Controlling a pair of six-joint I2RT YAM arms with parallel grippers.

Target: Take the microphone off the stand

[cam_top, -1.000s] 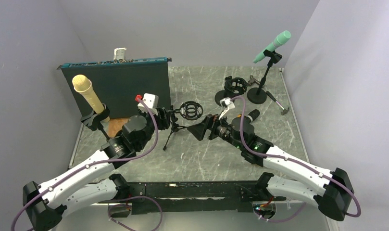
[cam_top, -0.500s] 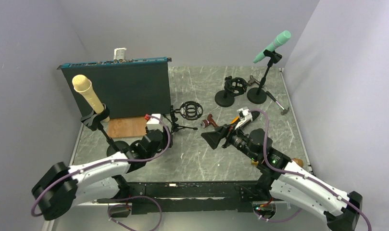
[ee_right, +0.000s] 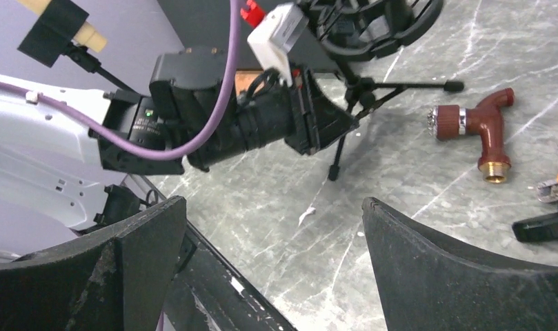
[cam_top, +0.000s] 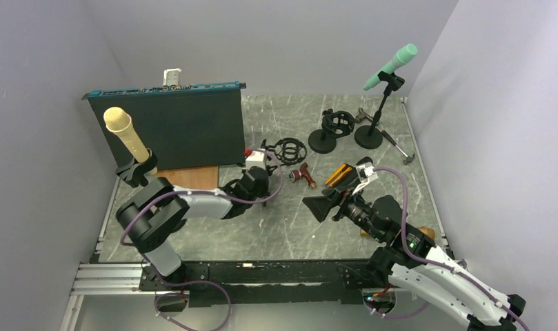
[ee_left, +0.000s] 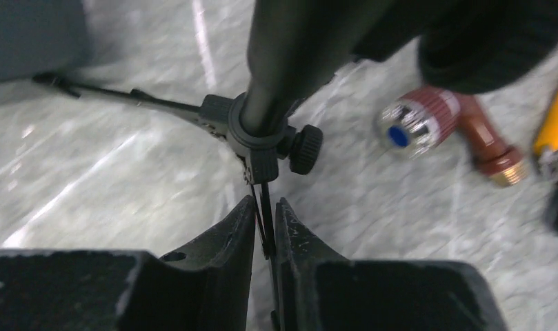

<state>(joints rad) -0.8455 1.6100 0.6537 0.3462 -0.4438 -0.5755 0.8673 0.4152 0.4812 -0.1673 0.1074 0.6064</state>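
A cream microphone [cam_top: 124,134] sits tilted in the clip of a black stand at the far left. A green microphone [cam_top: 392,65] sits on a tall stand at the back right. My left gripper [cam_top: 265,183] is shut on one thin leg [ee_left: 265,221] of a small black tripod stand [ee_left: 258,131]. That stand carries a ring-shaped shock mount [cam_top: 287,149] with nothing showing inside it. My right gripper [cam_top: 317,205] hangs wide open over bare table right of centre, its fingers [ee_right: 400,248] holding nothing, and it faces the left gripper [ee_right: 331,124].
A dark green panel [cam_top: 169,127] stands at the back left with a wooden board [cam_top: 186,177] before it. A red-brown tap fitting [cam_top: 303,174] and an orange-black tool [cam_top: 341,174] lie mid-table. Another shock mount on a round base [cam_top: 334,124] stands behind them.
My left gripper has reached farther in and shut on the tripod's leg, and the tripod has shifted back and to the right. My right arm has drawn back toward the near right, still open.
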